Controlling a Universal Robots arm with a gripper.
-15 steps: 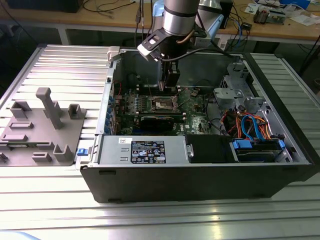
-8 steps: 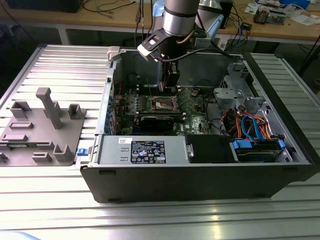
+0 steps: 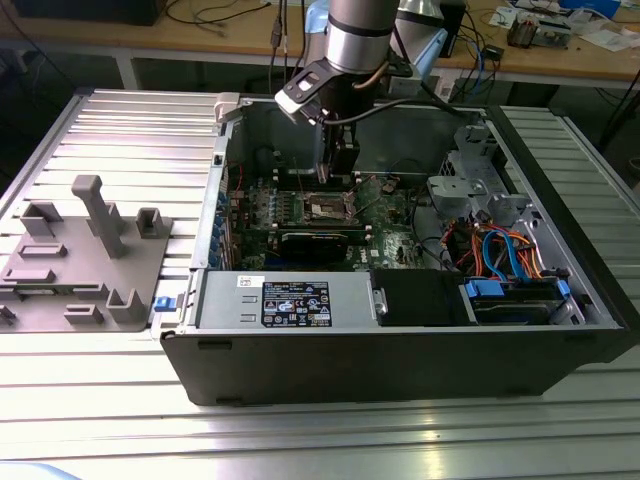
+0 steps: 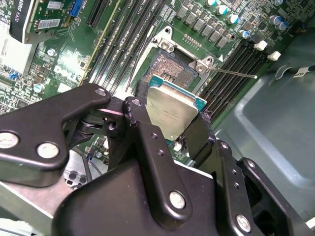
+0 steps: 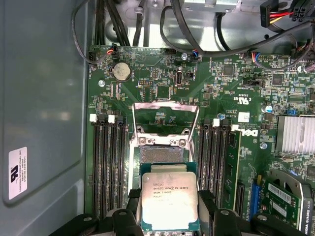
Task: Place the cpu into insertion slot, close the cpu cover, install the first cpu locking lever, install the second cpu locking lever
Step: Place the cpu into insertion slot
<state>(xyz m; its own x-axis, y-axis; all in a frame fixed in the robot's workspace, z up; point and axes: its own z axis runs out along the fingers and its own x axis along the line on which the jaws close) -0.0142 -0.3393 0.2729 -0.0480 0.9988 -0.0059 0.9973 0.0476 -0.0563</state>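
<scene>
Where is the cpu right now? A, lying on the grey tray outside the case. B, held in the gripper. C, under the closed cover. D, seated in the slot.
B: the gripper clamps the cpu by its edges, while the slot lies bare and the cover stands flipped open.

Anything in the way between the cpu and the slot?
Nothing: in both wrist views the slot lies bare just past the held cpu, the cover swung open beyond.
</scene>
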